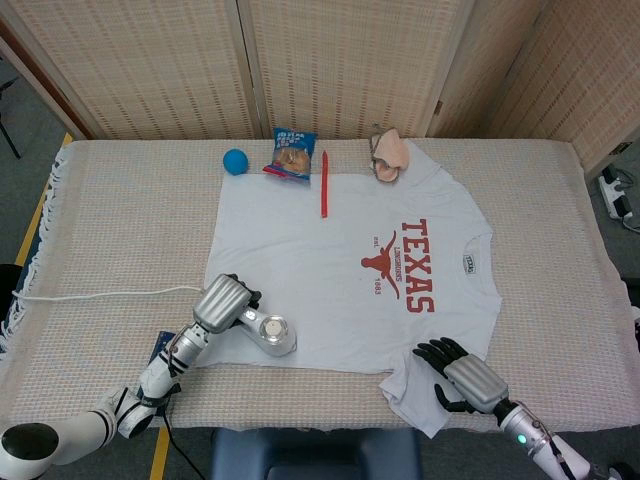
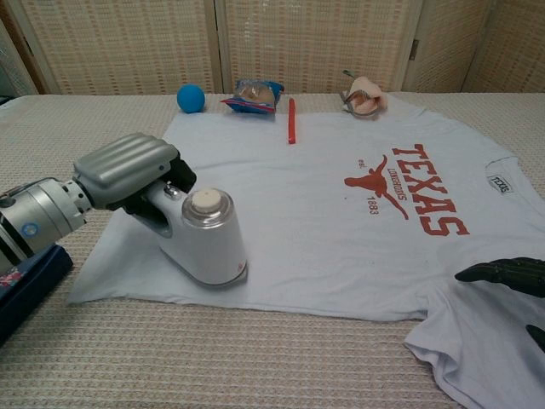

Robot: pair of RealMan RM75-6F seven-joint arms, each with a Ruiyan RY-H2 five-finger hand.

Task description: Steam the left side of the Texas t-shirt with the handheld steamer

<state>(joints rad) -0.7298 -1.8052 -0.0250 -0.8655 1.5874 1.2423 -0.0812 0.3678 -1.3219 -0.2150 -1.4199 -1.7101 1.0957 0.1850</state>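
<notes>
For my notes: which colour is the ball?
Blue; the ball shows best in the head view.
</notes>
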